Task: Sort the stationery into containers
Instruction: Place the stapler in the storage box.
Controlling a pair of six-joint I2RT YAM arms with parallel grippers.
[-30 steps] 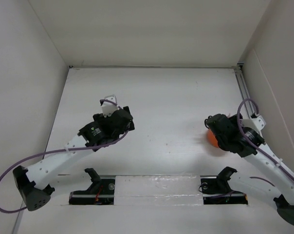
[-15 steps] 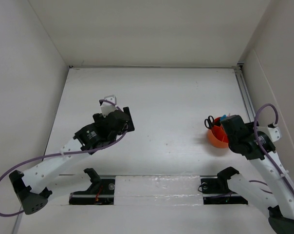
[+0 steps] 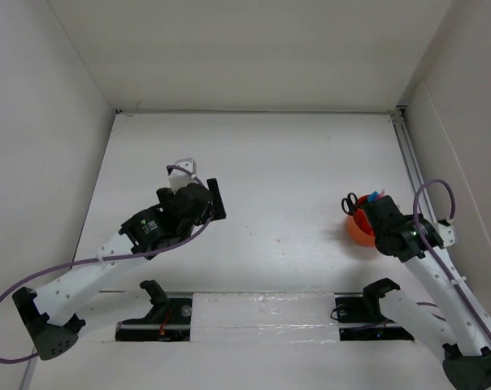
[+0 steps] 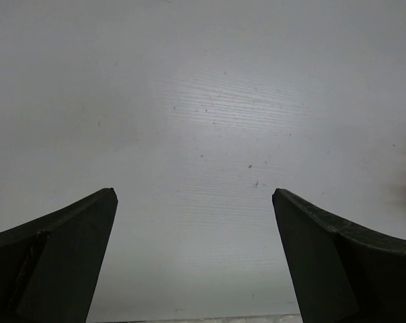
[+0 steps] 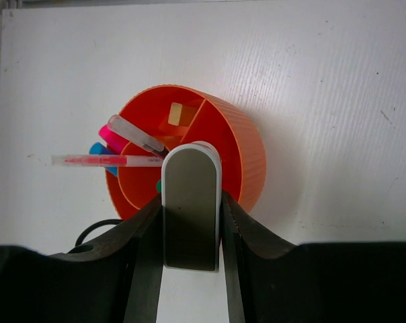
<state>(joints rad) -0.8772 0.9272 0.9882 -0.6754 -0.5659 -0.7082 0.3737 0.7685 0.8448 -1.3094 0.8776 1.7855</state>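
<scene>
Between the right gripper's jaws, pressed flat against its two sides, sits a pale round-ended block, probably a grey-white eraser. Its long axis points straight away toward the orange tub. The block's tip seems to hang over the tub's near compartment. Farther in are a thin pen, capped markers and the yellow eraser. Well apart to the left, the left gripper gapes wide over bare counter, holding nothing.

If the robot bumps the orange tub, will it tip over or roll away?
Probably not tip: the orange tub is low and wide, sitting flat. It looks like thin plastic, so it is likely light and would slide. The pens stick out one side, so a hard knock might spill them.
</scene>
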